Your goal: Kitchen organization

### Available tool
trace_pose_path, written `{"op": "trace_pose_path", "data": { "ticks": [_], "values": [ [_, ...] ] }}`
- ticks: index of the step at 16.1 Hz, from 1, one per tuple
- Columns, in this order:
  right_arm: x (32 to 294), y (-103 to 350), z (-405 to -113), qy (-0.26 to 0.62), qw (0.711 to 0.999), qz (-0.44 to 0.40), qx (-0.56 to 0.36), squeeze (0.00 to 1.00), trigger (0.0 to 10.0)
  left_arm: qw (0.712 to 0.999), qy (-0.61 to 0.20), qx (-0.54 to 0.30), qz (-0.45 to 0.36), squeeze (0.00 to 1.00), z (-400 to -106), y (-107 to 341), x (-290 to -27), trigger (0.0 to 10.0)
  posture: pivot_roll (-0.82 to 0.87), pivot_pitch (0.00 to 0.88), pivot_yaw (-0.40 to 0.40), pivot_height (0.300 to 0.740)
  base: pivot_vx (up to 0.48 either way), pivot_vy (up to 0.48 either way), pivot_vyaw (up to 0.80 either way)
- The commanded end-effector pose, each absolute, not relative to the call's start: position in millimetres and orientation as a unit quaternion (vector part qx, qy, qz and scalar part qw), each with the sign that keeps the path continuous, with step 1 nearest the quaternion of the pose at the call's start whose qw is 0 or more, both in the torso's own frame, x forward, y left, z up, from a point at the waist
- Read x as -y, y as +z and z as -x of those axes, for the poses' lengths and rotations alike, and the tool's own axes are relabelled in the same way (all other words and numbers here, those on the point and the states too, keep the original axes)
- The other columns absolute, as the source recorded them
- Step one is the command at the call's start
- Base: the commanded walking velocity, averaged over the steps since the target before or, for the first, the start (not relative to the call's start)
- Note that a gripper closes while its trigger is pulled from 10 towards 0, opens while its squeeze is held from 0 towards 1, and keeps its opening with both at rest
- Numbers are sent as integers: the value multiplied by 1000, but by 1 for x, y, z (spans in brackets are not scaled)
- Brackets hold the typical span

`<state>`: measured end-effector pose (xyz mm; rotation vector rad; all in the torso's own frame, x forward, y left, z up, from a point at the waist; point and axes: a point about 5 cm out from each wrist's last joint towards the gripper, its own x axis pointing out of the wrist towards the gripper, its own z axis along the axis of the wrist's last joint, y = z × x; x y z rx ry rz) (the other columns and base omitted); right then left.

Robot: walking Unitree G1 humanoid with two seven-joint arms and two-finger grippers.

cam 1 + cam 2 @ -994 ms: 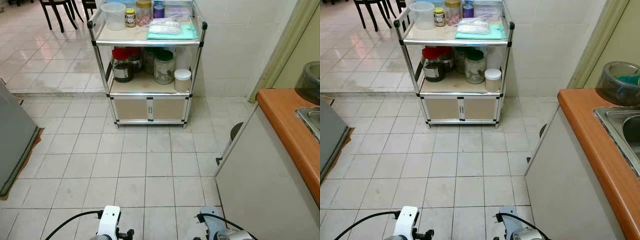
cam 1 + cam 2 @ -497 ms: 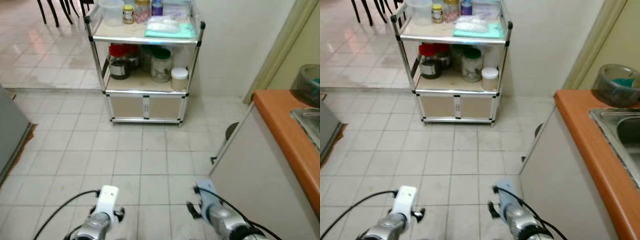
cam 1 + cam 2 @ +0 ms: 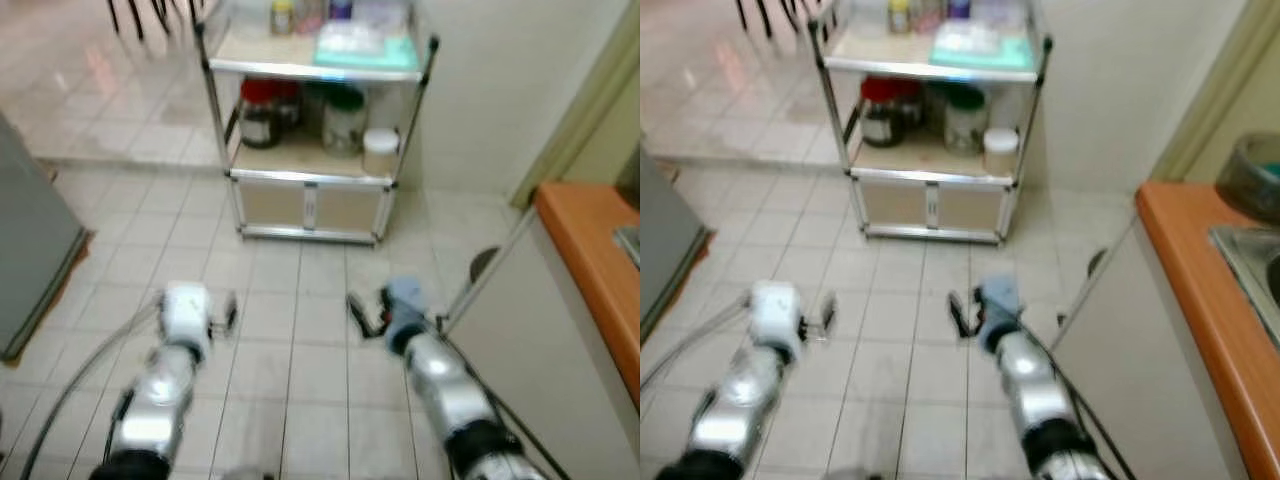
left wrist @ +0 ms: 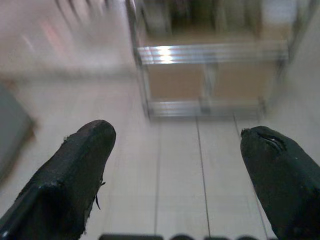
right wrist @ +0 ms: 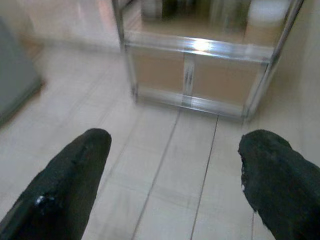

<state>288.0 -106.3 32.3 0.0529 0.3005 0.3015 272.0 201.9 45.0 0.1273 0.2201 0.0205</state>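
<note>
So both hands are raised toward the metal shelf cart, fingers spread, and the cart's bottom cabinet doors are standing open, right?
Not quite: the cabinet doors at the bottom of the cart are closed, as the right wrist view shows. The rest holds: the left hand and right hand are raised toward the cart with fingers spread.

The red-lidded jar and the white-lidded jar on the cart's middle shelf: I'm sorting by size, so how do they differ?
The red-lidded jar looks taller and dark inside; the white-lidded jar looks shorter and pale. The red-lidded jar stands at the shelf's left end, the white-lidded jar at its right. Both stand upright on the cart.
</note>
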Motion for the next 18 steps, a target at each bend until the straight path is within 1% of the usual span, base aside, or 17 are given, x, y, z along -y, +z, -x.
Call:
{"op": "trace_pose_path", "data": {
  "ticks": [1,3,4,5,6,7,8,9,11,12,13,14,15,16,18],
  "values": [
    [105,55,-294,154,982,-24,-112,1000,10000,996,17,-75,-55,0,-277,65,-201,10000,59,0,8,740,0,0,0],
    [104,101,-296,156,987,3,-39,1000,10000,999,28,-16,-37,0,-280,102,-190,10000,40,0,28,740,0,0,-800],
    [99,122,-293,174,985,-23,0,1000,10000,999,20,5,-36,0,-277,117,-184,10000,21,0,39,740,0,0,-800],
    [97,138,-288,181,983,-26,30,1000,10000,998,7,22,-52,0,-274,128,-178,10000,21,0,38,740,0,0,-800],
    [99,142,-277,174,984,-5,33,1000,10000,996,-3,40,-82,0,-269,138,-174,10000,28,0,28,740,0,0,-800],
    [101,144,-275,168,985,-11,33,1000,10000,996,-9,38,-84,0,-267,140,-172,10000,31,0,22,740,0,0,-800],
    [103,150,-272,158,987,-19,35,1000,10000,994,-33,37,-99,0,-262,144,-166,10000,29,0,13,740,0,0,-800],
    [104,160,-271,154,987,-6,35,1000,10000,993,-37,36,-103,0,-256,145,-164,10000,9,0,21,740,0,0,-800],
    [106,171,-272,142,989,-26,43,1000,10000,997,-58,15,-56,0,-250,144,-162,10000,-4,0,23,740,0,0,0],
    [109,177,-274,128,989,-66,43,1000,10000,999,-49,-11,-17,0,-252,139,-160,10000,8,0,19,740,0,0,0],
    [112,176,-277,111,991,-70,24,1000,10000,998,-46,0,-38,0,-259,146,-157,10000,5,0,26,740,0,0,-800],
    [115,171,-278,102,994,-30,7,1000,10000,998,-50,10,-42,0,-263,153,-155,10000,-4,0,35,740,0,0,-800],
    [120,167,-278,75,997,-17,-10,1000,10000,998,-52,8,-37,0,-263,155,-154,10000,-9,0,42,740,0,0,-800],
    [124,166,-277,48,998,-29,-21,1000,10000,998,-55,7,-37,0,-262,157,-155,10000,-11,0,43,740,0,0,-800],
    [127,165,-275,37,998,-24,-34,1000,10000,998,-56,1,-33,0,-261,157,-156,10000,-30,0,58,740,0,0,-800]
  ]
}}
